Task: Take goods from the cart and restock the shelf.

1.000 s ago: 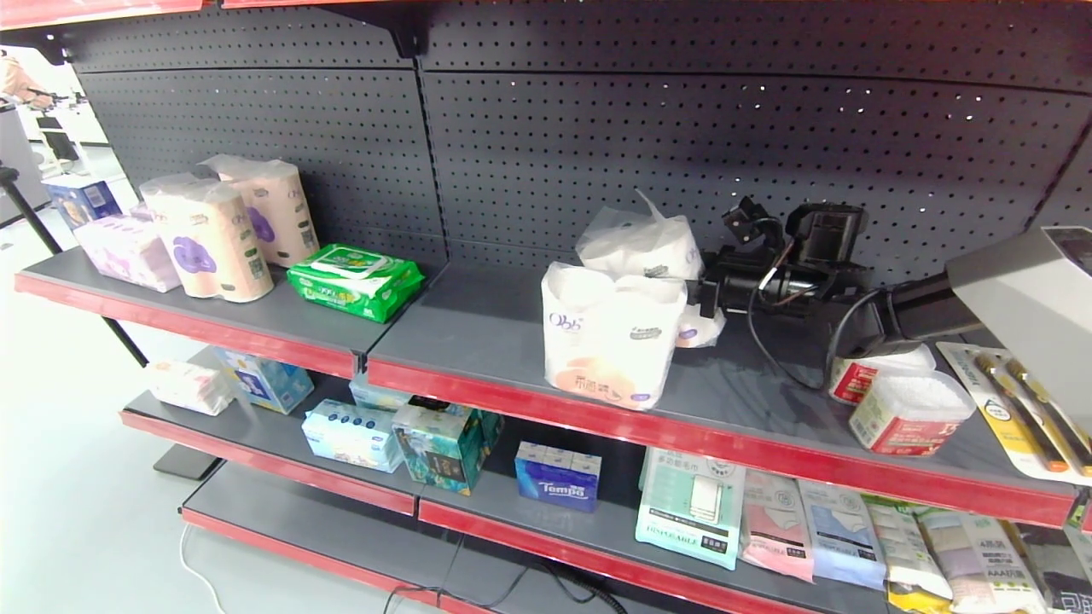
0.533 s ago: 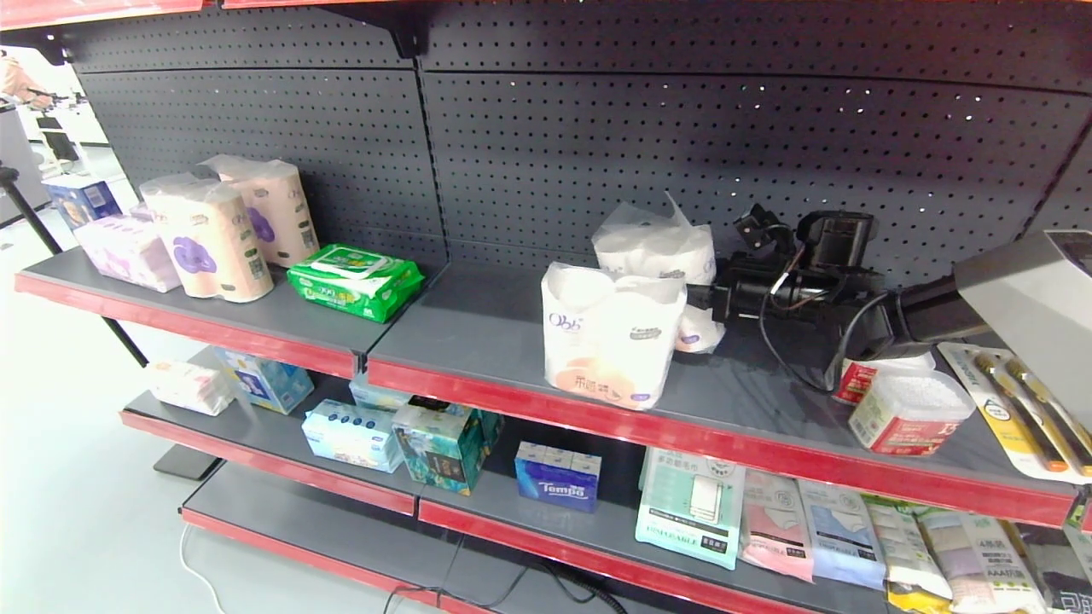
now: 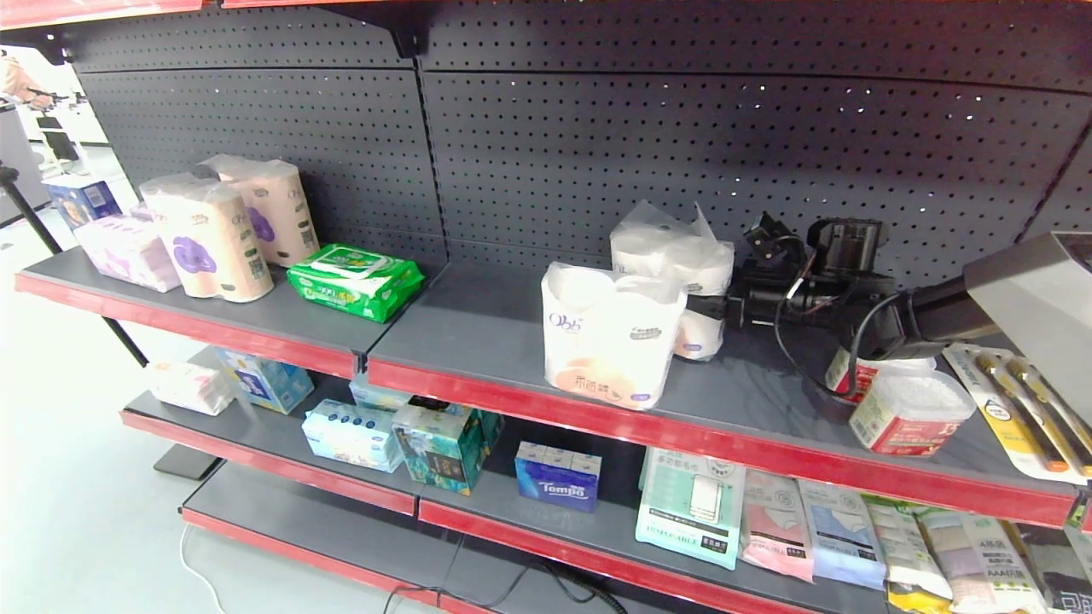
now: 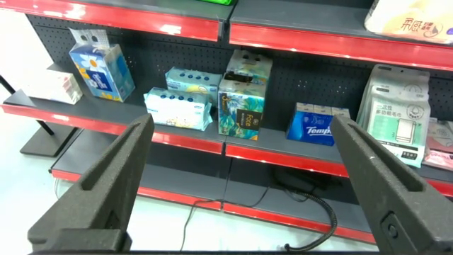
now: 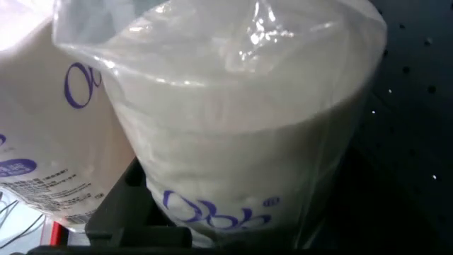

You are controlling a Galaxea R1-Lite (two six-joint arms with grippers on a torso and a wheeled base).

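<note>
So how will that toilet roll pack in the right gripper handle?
Probably light and squashy: the toilet roll pack is soft rolls in loose film. Glossy film may slip in the right gripper. Upright, it might tip.

Three cameras, one shared front roll pack (image 3: pixel 610 333).
Head looks down from before it; left wrist faces the lower shelves (image 4: pixel 276 142) beneath it; right wrist presses close beside it, on the rear roll pack (image 5: pixel 248 127).

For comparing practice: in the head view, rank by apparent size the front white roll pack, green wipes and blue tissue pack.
Largest: front roll pack.
Then: green wipes.
Smallest: blue tissue pack.
</note>
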